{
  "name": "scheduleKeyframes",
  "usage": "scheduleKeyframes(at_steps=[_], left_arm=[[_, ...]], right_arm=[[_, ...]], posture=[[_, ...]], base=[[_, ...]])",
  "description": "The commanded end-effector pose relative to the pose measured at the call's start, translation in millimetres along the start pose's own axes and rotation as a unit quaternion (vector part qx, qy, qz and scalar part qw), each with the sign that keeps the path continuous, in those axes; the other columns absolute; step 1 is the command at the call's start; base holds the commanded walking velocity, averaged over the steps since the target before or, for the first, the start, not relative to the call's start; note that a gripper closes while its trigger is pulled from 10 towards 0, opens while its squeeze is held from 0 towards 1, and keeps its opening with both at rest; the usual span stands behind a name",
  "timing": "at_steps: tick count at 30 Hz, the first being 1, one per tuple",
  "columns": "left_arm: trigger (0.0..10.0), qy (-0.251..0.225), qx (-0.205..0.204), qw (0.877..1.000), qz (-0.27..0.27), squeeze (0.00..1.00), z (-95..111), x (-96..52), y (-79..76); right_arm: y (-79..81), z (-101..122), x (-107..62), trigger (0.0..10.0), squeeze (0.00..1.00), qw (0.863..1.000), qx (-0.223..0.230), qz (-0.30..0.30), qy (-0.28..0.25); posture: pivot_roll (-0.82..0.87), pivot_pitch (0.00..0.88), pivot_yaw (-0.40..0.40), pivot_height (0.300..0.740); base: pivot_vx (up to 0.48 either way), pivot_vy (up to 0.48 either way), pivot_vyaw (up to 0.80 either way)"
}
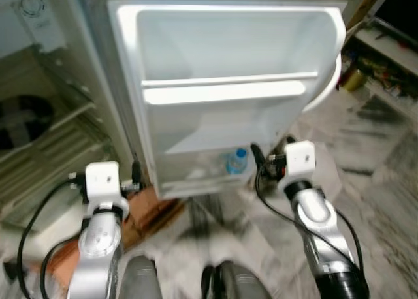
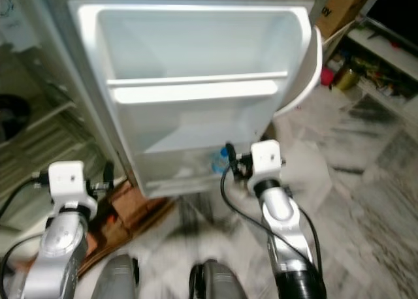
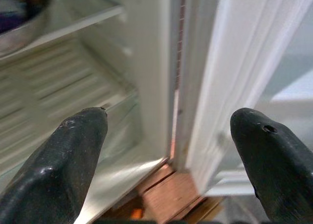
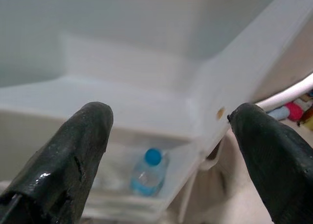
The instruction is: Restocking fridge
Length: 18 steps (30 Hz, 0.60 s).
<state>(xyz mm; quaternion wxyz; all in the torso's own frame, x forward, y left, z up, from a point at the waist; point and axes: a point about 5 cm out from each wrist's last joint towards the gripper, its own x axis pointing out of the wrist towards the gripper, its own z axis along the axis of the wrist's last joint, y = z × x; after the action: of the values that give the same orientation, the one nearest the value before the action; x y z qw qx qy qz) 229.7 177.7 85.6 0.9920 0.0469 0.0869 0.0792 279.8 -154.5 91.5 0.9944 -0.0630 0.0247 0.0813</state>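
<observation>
Clear plastic bottle (image 4: 148, 173) with blue cap stands in the smooth white door shelf (image 1: 196, 175); both grippers' black fingers (image 4: 63, 160) spread wide.

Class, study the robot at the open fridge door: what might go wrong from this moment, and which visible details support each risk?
1. The right gripper, open, hangs close by the door's edge; reaching for the water bottle in the bottom door shelf, it may knock the shelf's wall.
2. The left gripper, open, faces the gap between fridge door and cabinet; a swinging door might pinch it.
</observation>
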Motion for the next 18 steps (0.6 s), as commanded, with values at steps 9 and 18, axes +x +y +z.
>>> scheduleKeyframes(at_steps=[9, 18], left_arm=[[10.0, 0.011, 0.013, 1.000, -0.009, 0.00, -4.6, 1.4, 0.4], [10.0, -0.013, 0.032, 0.999, -0.026, 0.00, 1.1, 13.5, 1.1]], right_arm=[[2.2, -8.0, 1.6, 10.0, 0.00, 1.000, 0.001, -0.019, 0.016], [-5.2, -2.0, 7.4, 10.0, 0.00, 0.999, 0.016, -0.041, -0.024]], posture=[[0.11, 0.128, -0.073, 0.740], [0.12, 0.055, -0.006, 0.740]], base=[[-0.427, 0.000, 0.00], [-0.039, 0.000, 0.00]])
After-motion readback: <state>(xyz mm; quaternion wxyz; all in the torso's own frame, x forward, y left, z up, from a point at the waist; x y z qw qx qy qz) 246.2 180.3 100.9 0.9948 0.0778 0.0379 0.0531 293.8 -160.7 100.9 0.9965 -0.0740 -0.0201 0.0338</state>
